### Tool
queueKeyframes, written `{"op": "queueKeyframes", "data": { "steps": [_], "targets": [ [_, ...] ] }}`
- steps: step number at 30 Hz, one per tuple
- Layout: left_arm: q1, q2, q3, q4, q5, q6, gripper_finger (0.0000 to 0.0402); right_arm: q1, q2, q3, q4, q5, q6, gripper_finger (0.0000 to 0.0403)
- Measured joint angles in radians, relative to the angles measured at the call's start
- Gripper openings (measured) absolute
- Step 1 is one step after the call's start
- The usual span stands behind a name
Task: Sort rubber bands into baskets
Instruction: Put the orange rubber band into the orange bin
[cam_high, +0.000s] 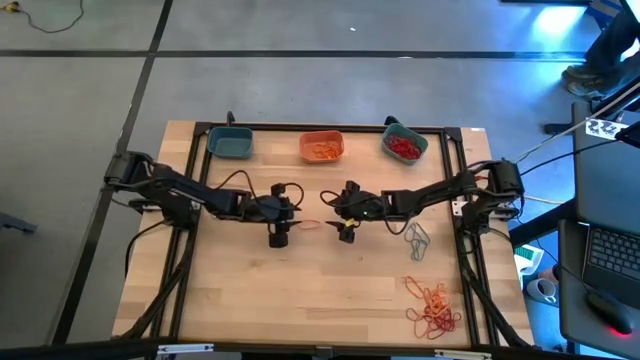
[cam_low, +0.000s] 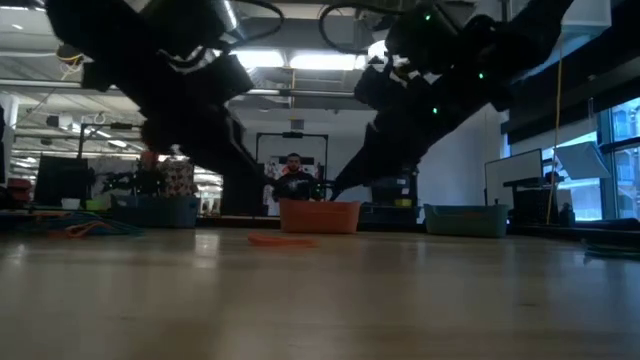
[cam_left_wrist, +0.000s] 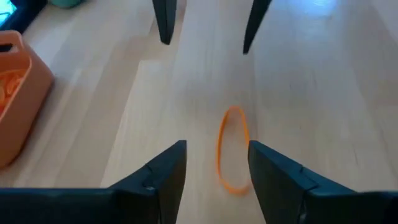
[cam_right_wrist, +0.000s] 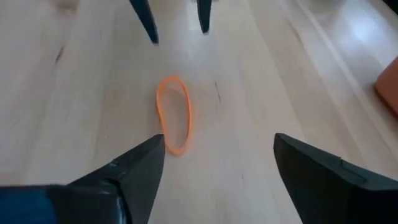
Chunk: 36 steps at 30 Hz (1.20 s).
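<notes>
A single orange rubber band (cam_left_wrist: 232, 149) is shown lying flat on the table (cam_high: 320, 290), between the left claw (cam_left_wrist: 214, 165) and the right claw (cam_right_wrist: 217, 162), both held with fingers apart. The left claw is positioned closer, presumably for pickup. The orange basket (cam_high: 321, 147), already holding orange bands, is judged the destination; unsorted bands (cam_high: 435, 308) are left piled near the right front edge.
</notes>
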Motion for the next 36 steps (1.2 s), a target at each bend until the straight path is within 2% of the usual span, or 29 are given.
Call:
{"op": "queueKeyframes", "data": {
  "steps": [3, 7, 12, 22, 26, 33, 36],
  "targets": [
    [0.0, -0.014, -0.05, 0.031, 0.0, -0.015, 0.017, 0.0, 0.037, 0.0, 0.077, 0.0, -0.017, 0.03],
    [0.006, -0.015, -0.133, 0.182, -0.001, -0.021, 0.017, -0.002, 0.085, 0.001, 0.158, -0.013, -0.02, 0.0289],
    [0.009, -0.015, -0.203, 0.314, 0.0, -0.014, 0.017, -0.002, 0.157, 0.017, 0.179, -0.052, -0.018, 0.0276],
    [0.009, -0.014, -0.207, 0.319, -0.001, 0.014, 0.017, -0.012, 0.275, 0.087, 0.172, -0.064, -0.019, 0.024],
    [0.008, -0.014, -0.207, 0.319, 0.0, -0.012, 0.017, -0.032, 0.279, 0.092, 0.146, -0.079, -0.015, 0.0182],
    [-0.007, -0.014, -0.207, 0.299, 0.0, -0.026, 0.017, -0.03, 0.277, 0.092, 0.128, -0.087, -0.06, 0.0022],
    [-0.007, -0.014, -0.207, 0.3, -0.001, -0.023, 0.017, -0.031, 0.259, 0.09, 0.11, -0.056, -0.091, 0.0014]
  ]
}}
